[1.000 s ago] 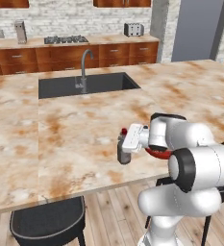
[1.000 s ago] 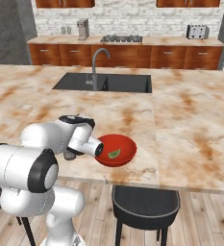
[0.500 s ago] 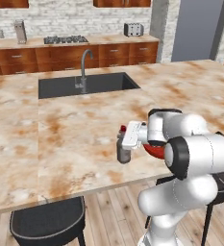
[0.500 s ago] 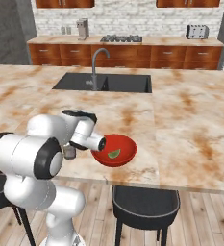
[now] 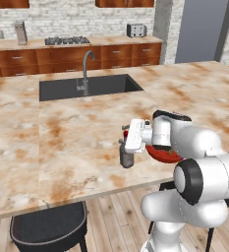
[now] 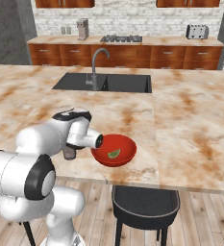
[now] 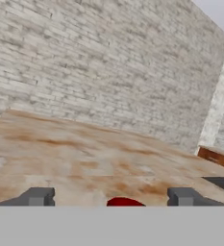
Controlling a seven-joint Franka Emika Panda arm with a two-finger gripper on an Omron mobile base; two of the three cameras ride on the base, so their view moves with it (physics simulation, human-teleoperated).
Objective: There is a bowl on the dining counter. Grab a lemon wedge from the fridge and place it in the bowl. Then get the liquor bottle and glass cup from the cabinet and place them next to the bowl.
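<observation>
Hand view shows gripper point(image 7: 110, 197) spread wide, a red object below it

No readable text, labels, brands, nos. or signs anywhere; nothing legible on any appliance, cabinet or the robot.
</observation>
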